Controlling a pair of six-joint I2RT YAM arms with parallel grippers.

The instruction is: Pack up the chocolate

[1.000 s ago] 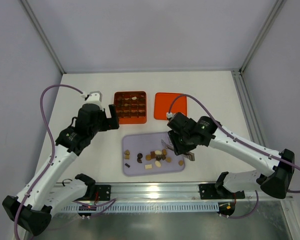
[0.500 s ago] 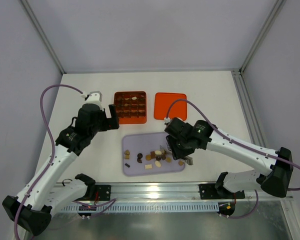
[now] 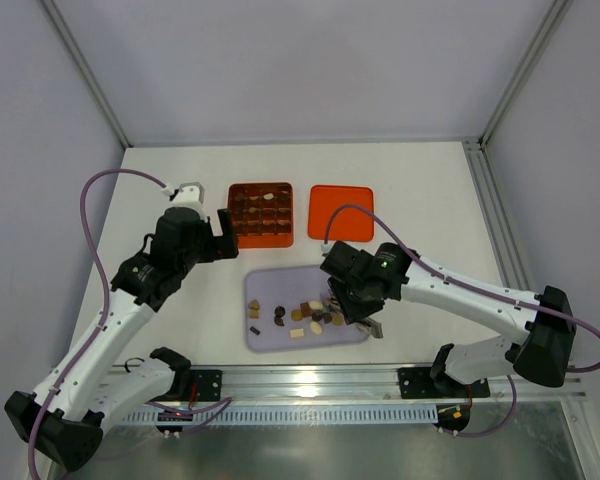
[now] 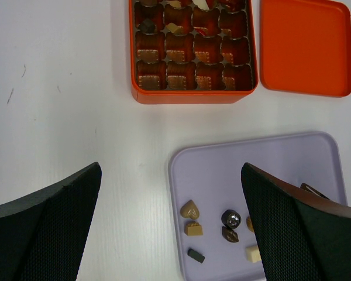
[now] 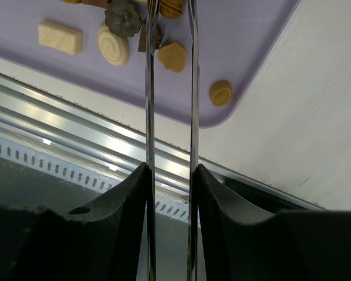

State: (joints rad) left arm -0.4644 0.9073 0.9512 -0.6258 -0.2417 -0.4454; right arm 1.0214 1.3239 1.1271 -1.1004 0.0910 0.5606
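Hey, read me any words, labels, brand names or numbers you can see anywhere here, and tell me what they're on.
No text can be read in any view.
The orange box, its lid and the lilac tray carry no print.
The white chocolate bears only a moulded swirl, no letters.

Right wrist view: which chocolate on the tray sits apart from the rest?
The round tan piece, alone by the purple tray corner; the rest bunch up.
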